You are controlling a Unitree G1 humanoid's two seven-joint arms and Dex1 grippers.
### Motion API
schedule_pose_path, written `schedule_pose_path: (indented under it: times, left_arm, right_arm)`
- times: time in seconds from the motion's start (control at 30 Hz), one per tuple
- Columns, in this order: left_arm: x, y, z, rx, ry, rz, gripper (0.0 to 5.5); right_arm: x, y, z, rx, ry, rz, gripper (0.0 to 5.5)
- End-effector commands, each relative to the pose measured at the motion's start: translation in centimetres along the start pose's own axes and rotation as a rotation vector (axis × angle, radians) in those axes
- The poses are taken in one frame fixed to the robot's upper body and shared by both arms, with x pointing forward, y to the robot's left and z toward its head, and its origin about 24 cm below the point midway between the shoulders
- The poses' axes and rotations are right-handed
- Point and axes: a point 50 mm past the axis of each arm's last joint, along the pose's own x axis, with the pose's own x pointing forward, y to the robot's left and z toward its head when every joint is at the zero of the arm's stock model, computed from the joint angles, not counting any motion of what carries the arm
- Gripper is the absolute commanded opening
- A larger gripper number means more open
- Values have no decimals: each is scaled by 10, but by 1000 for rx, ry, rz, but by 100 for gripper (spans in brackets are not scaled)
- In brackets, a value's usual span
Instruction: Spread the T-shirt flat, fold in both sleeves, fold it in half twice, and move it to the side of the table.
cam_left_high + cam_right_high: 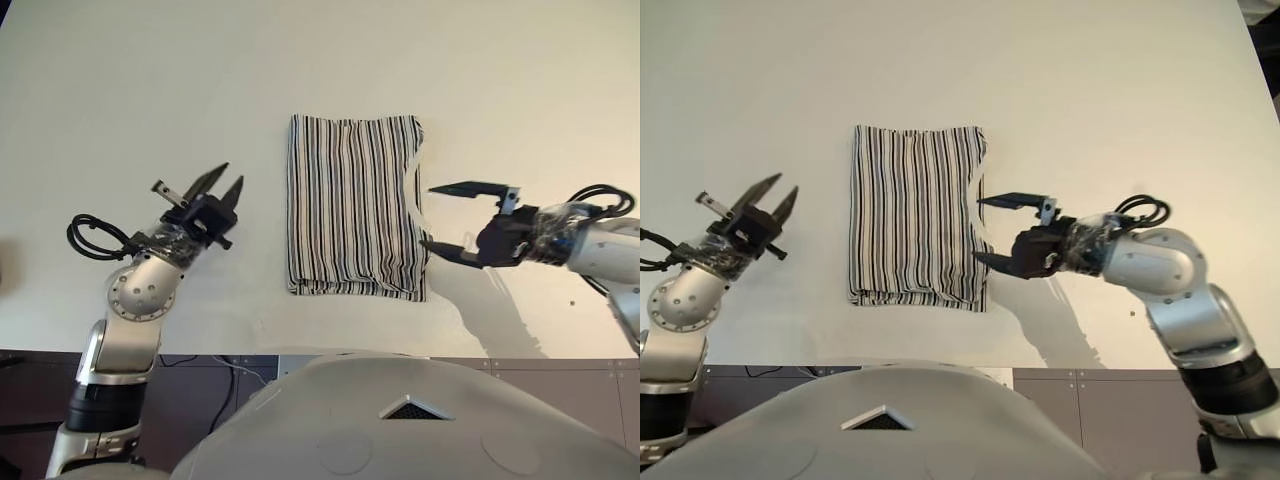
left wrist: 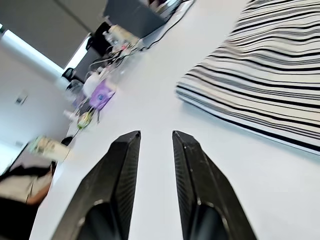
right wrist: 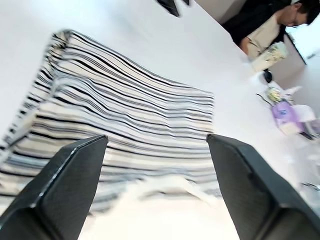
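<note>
Folded shirt [image 1: 355, 205] lies mid-worktop [image 1: 150, 80], soft, light, prone to unfolding, so best pinched through all layers at its right edge, just by the wide-spread right pincer [image 1: 427, 215]; the left pincer [image 1: 232, 174], slightly parted, hangs well left

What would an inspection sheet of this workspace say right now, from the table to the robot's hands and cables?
Surface: white table, smooth.
Job's things: striped T-shirt, folded into a rectangle, lying flat mid-table.
Clutter: small bottles and a purple item, far off past the shirt.
Hands: left hand open, apart from the shirt on its left side; right hand wide open at the shirt's right edge, contact cannot be told.
Cables: left wrist cable and right wrist cable, each a black loop.
Surroundings: dark box beyond the far end.
</note>
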Motion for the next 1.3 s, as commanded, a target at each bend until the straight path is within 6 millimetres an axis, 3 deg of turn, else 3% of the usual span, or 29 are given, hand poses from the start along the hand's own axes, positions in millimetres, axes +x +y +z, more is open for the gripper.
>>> schedule_pose_path:
  times: [0.03,0.13,0.33,0.5,0.8,0.9,0.97,1.3]
  left_arm:
    - [-13,-29,-14,178,19,-313,155]
    - [-24,-44,-24,236,-1,-522,197]
    - [-21,-41,-27,345,-110,-682,288]
    - [-17,-50,-30,376,-173,-777,292]
    - [-12,-69,-31,376,-246,-846,292]
    - [-12,-72,-33,376,-252,-862,243]
    - [-12,-74,-35,371,-257,-874,215]
    - [-20,-78,-42,355,-252,-915,48]
  right_arm:
    - [-15,12,-33,-208,140,122,369]
    - [-14,36,-41,-276,107,252,369]
    - [5,48,-48,-364,20,329,369]
    - [22,49,-44,-360,-45,325,369]
    - [30,59,-43,-325,-88,359,369]
    - [28,61,-44,-320,-85,366,369]
    - [30,61,-46,-323,-78,364,341]
    - [32,65,-46,-345,-91,374,154]
